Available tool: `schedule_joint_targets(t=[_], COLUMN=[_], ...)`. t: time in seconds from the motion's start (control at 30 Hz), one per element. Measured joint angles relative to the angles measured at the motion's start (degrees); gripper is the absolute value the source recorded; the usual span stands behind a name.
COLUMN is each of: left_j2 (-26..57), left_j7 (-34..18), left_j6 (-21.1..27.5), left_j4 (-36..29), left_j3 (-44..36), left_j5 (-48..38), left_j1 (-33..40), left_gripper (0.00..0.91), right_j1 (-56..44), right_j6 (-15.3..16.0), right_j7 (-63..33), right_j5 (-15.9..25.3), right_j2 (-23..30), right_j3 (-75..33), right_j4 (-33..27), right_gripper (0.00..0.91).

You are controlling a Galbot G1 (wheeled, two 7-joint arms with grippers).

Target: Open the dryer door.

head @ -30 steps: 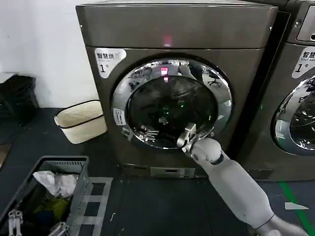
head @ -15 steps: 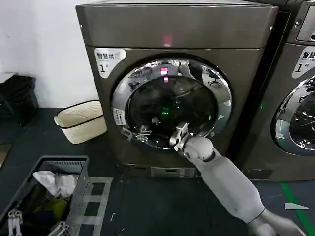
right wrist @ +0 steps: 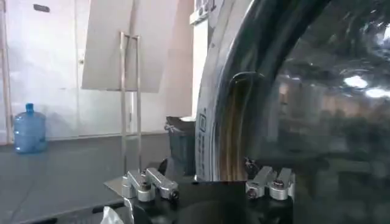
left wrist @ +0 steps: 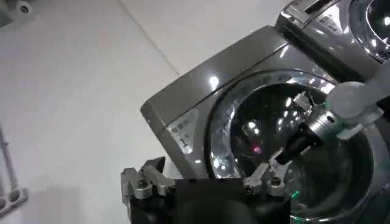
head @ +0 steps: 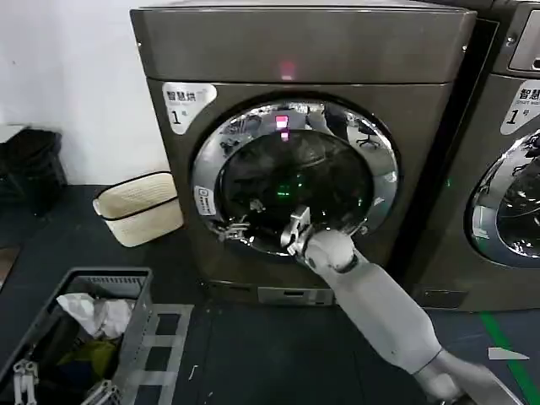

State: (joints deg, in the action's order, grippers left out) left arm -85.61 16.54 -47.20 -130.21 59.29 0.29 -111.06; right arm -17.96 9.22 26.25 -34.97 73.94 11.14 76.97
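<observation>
Chrome-ringed dryer door (head: 295,173) shut, right gripper (head: 294,231) at its lower rim.

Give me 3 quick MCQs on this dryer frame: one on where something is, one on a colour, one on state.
1. Where is the right gripper?
A. At the lower part of the dryer door
B. On top of the machine
C. In the laundry crate

2. What colour is the basket beside the machine?
A. Red
B. Cream
C. Blue

3. What state is the dryer door in?
A. Swung fully open
B. Removed
C. Shut against the machine front

Answers:
1. A: in the head view the right gripper sits against the lower glass of the dryer door.
2. B: the basket at the machine's left is cream with a dark rim.
3. C: the chrome ring lies flush on the front panel, no gap showing.
</observation>
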Motion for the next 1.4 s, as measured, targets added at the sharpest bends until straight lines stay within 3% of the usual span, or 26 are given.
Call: schedule_joint_targets(t=[1.4], left_j2=[0.3], left_j7=[0.1], left_j6=[0.0], left_j4=[0.0], left_j3=[0.4], left_j5=[-0.3], left_j1=[0.3], left_gripper=[0.907], right_j1=[5.9], right_j6=[-0.6], right_j7=[5.7], right_j5=[-1.2], right_j2=[2.7], right_j3=[5.3], right_j4=[-5.5], right_gripper=[0.907])
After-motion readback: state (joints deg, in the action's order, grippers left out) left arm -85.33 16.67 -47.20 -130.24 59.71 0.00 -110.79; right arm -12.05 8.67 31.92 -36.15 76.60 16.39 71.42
